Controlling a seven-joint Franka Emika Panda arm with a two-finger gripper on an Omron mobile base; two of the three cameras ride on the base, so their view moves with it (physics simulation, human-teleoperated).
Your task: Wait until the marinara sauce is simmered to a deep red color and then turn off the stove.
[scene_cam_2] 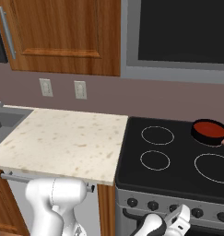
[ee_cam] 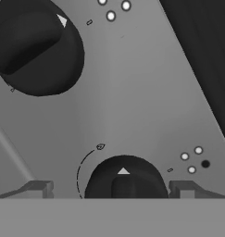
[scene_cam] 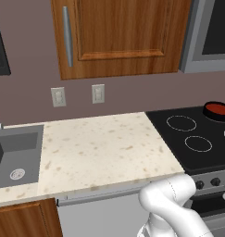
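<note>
Deep red marinara sauce (scene_cam_2: 210, 129) looks ready. Gripper (ee_cam: 113, 190) stands spread apart astride a stove (scene_cam_2: 178, 166) knob (ee_cam: 128, 178); close squarely before twisting off.

You saw deep red marinara sauce (scene_cam_2: 209, 128) in a black pan (scene_cam_2: 196, 133), upper right. The stove (scene_cam_2: 178, 152) was black glass with white rings, steel-grey front, dark knobs (ee_cam: 125, 180). The counter (scene_cam: 104, 148), mid-frame, was speckled beige; cabinet (scene_cam: 123, 32) wood-brown.
</note>
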